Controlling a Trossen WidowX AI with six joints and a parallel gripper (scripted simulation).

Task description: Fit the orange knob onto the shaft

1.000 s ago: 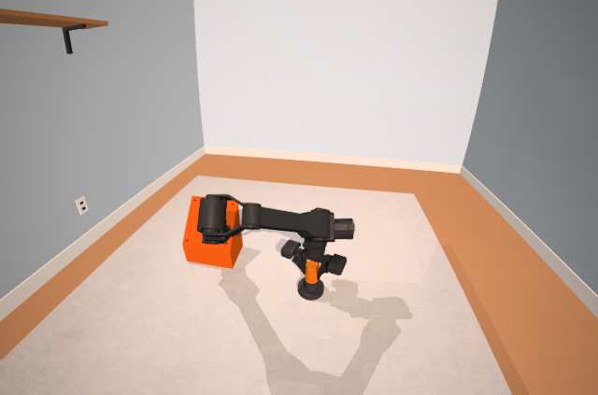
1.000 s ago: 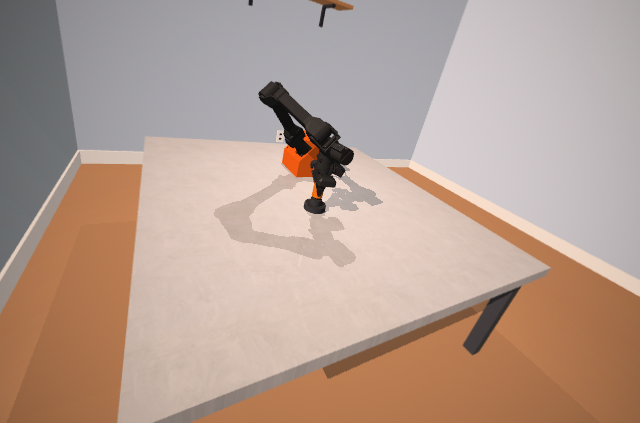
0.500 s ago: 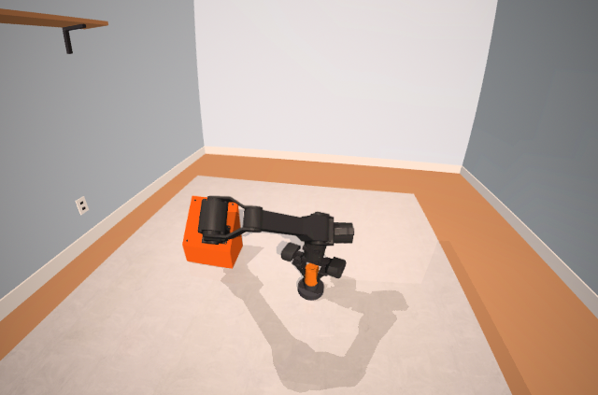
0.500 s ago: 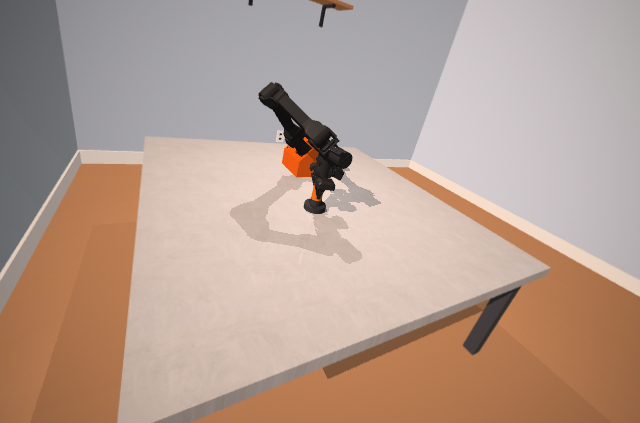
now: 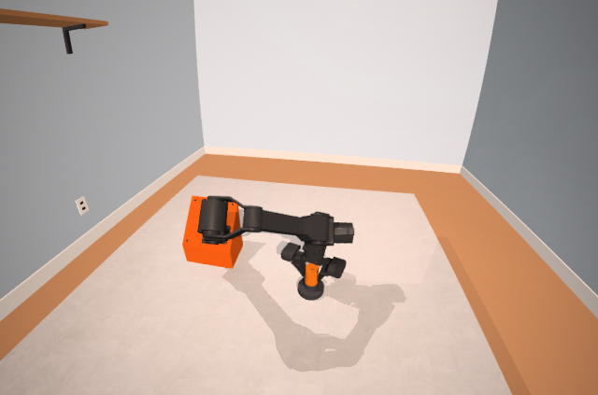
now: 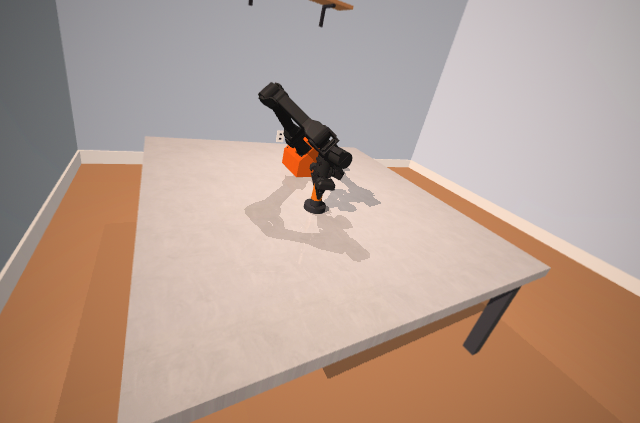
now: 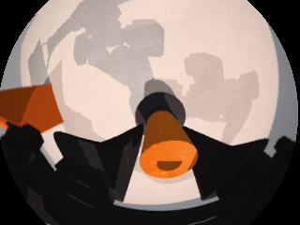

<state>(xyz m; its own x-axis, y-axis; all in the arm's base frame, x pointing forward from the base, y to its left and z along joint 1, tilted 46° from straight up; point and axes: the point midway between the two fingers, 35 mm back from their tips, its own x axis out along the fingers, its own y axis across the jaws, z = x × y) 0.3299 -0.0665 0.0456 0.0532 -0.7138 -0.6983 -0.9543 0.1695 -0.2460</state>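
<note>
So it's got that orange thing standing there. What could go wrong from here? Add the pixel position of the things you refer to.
The open gripper (image 5: 311, 274) (image 6: 317, 193) (image 7: 163, 129) has its fingers close on both sides of the orange knob (image 5: 311, 276) (image 6: 314, 195) (image 7: 165, 128), so one might catch and tip or lift it on leaving. The knob also hides where it meets the shaft on the round pedestal (image 5: 310, 294) (image 6: 314, 209) (image 7: 143, 109); it may not be fully down.

Parts hidden from view around my fingers.

The orange knob (image 5: 311, 275) (image 6: 315, 194) (image 7: 170, 136) covers the shaft, so its flat side is hidden. In my wrist view, the knob also hides part of the round pedestal (image 5: 310, 289) (image 6: 314, 207) (image 7: 160, 102). From outside, my gripper (image 6: 319, 191) hides the knob's upper part.
</note>
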